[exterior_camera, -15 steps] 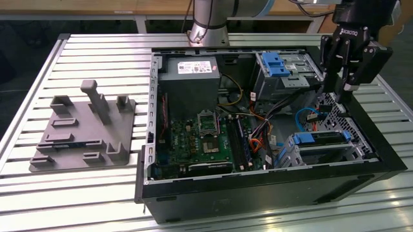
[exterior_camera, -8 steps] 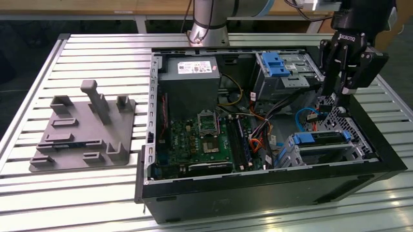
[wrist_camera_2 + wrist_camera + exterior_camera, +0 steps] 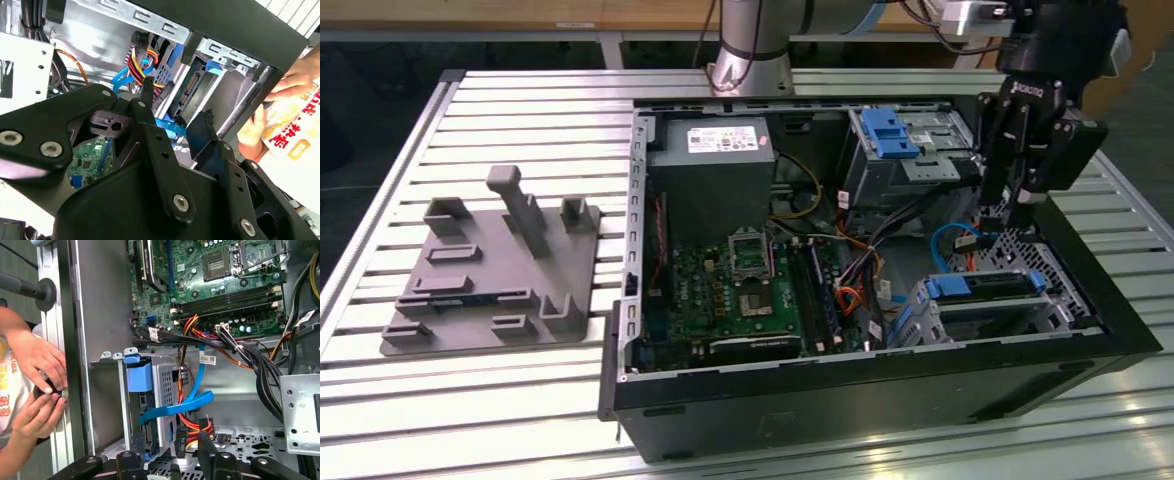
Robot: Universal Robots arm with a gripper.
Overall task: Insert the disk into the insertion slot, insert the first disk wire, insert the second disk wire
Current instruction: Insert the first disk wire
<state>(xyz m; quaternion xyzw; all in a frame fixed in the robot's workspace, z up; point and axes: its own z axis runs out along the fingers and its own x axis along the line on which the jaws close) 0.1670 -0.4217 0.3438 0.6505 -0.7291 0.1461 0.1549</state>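
The disk (image 3: 987,285), silver in a bright blue carrier, lies seated in the insertion slot (image 3: 927,325), a grey perforated bay at the case's front corner on the exterior view's right. My gripper (image 3: 1007,222) hangs just above the disk's rear end, open, and I see nothing between its black fingers. In the first wrist view the gripper (image 3: 192,437) points at a bundle of red and orange wires, with a loose blue flat cable (image 3: 175,407) lying beside the disk's carrier (image 3: 139,377). In the second wrist view the gripper (image 3: 177,100) frames the disk's connector edge (image 3: 192,85).
A taller drive cage with a blue latch (image 3: 887,130), the power supply (image 3: 714,170) and the motherboard (image 3: 734,290) share the open case. A grey fixture (image 3: 494,270) lies on the slatted table. A person's hands (image 3: 35,390) hold a small black object away from the case.
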